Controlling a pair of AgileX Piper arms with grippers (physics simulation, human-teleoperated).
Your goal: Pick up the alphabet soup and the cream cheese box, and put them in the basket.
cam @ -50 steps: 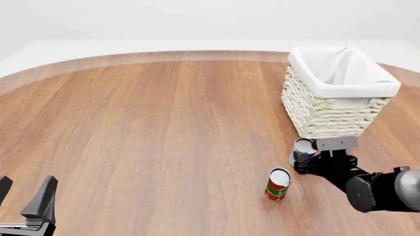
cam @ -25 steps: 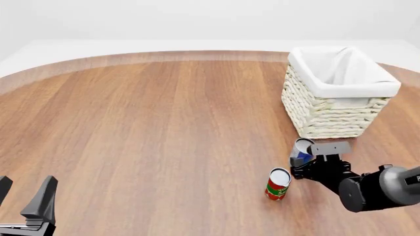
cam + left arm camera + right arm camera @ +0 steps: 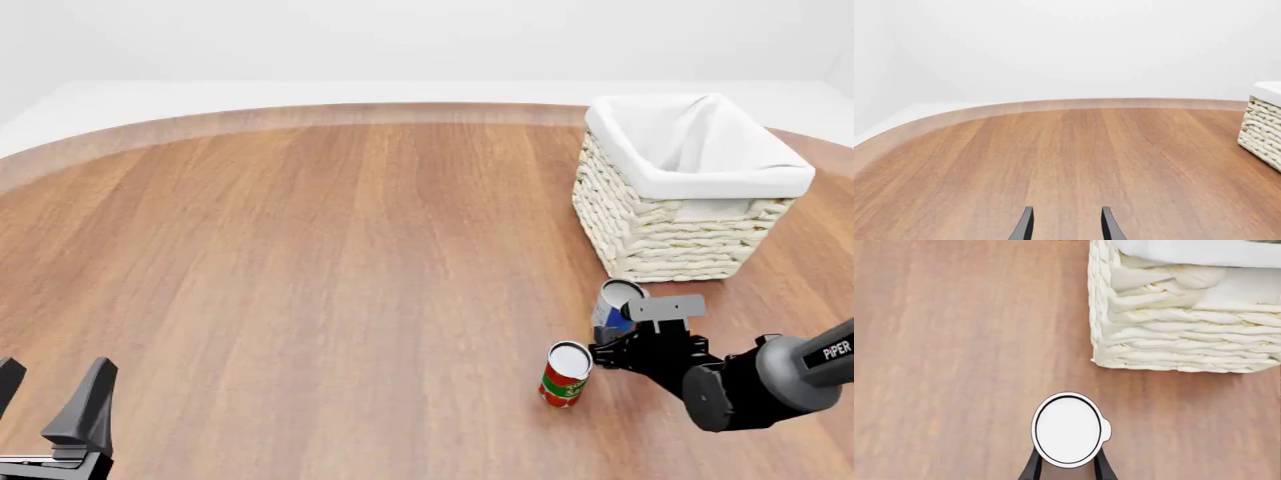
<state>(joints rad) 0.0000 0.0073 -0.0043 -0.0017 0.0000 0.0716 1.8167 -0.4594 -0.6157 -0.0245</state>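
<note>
Gripping the alphabet soup [image 3: 614, 311] at lower right of the front frame, my right hand [image 3: 630, 338] pinches its sides; I'd squeeze evenly and lift straight toward the basket [image 3: 694, 180] above it. Its long axis leans slightly, silver top up. My left hand [image 3: 1065, 226] rests spread, idle.

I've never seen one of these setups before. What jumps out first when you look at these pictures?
Probably the big wicker basket with its white cloth liner, at the far right of the wooden table. Just in front of it, the right gripper is closed around a small can with a blue label, and a red and green can stands right beside it. The left gripper waits open at the near left corner.
</note>
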